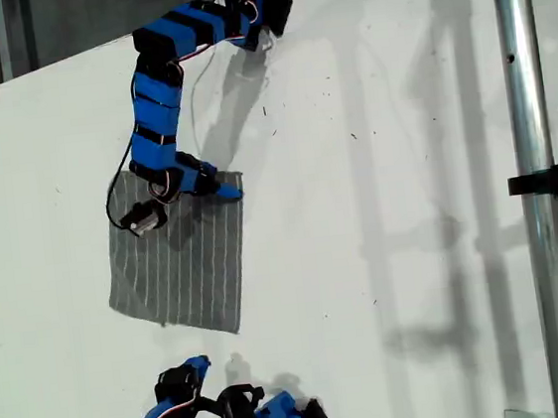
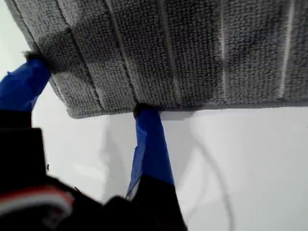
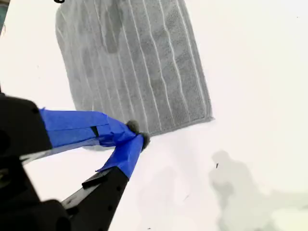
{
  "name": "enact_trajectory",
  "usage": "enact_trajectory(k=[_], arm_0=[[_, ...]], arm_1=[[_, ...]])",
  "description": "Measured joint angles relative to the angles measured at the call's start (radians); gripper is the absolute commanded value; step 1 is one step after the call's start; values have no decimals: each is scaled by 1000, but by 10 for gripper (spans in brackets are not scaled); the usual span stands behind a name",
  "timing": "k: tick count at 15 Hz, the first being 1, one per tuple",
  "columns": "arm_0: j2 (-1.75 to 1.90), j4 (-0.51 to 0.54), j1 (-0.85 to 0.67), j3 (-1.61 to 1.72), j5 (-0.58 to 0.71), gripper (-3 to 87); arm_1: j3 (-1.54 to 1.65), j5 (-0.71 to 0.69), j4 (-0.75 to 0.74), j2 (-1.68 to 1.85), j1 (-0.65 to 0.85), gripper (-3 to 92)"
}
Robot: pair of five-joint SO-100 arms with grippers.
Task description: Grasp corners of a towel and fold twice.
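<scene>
the towel (image 1: 180, 264) lies flat on the white table (image 1: 389, 207), left of centre in the exterior view. the first gripper (image 2: 86, 94) sits at the towel's far edge in that view, near its far right corner (image 1: 236, 183); its jaws are spread, one blue fingertip (image 2: 147, 125) touching the hem, the other at the cloth's side edge. the second gripper (image 3: 137, 134) hovers at the table's near edge, just off the towel's near hem, jaws pressed together on nothing.
</scene>
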Motion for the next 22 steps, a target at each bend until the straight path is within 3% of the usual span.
enact_trajectory(k=[1, 2, 6, 10, 13, 14, 17, 21, 22], arm_0=[[2, 0, -5, 0, 0, -28], [2, 0, -5, 0, 0, -28], [2, -2, -5, 2, 0, -28], [-12, -3, 0, -2, 6, -1], [-84, -3, 64, -78, 101, 306], [-104, -3, 80, -97, 156, 365], [-153, -14, 86, -149, 267, 304], [-186, -58, 57, -150, 296, 253], [-207, -60, 43, -146, 302, 317]], arm_1=[[-8, 0, 0, -14, -3, 150], [-11, 0, 0, -17, -3, 83], [-35, 5, -20, -28, -8, -2], [-29, 12, -20, -23, -21, -2], [-25, 15, -21, -14, -35, -2], [-25, 17, -21, -14, -37, -2], [-23, 21, -21, -8, -49, -2], [-6, 21, -21, 5, -54, -2], [-6, 21, -21, 5, -55, -2]])
